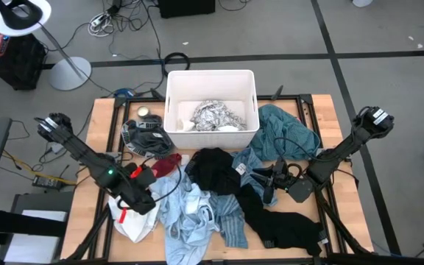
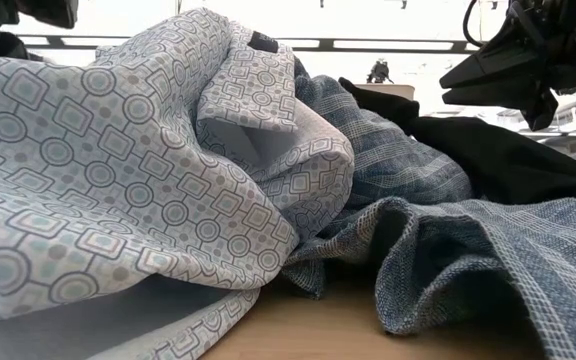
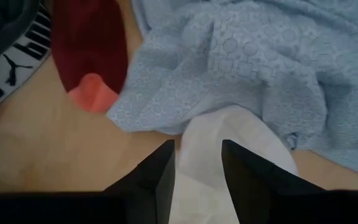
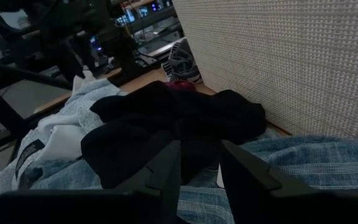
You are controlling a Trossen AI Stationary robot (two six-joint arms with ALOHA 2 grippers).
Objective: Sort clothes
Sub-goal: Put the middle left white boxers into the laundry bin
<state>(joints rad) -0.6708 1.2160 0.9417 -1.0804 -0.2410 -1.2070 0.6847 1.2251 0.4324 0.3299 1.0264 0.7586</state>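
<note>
Grey floor with dark seams surrounds a wooden table that fills the lower middle of the high view. At the table's top centre stands a white bin with a crumpled patterned cloth inside. The clothes lie heaped below the bin: a teal garment right of the bin, a black garment in the middle, another black piece running toward the lower right, light blue patterned shirts at lower centre, a small red item left of centre, a white garment at lower left, and a dark grey piece with white lettering just left of the bin.

The left gripper sits at the lower left of the heap; in its wrist view its two dark fingers stand spread apart over the white garment, with nothing pinched between them. The red item and a blue patterned shirt lie just beyond.

The right gripper points left at the right-hand side of the heap, beside the black garment. Its fingers show a gap between them, and the black cloth lies right in front; whether they touch or hold any of it I cannot tell from this angle.

In the low view the patterned shirt fills the left, a blue woven garment the right.
</note>
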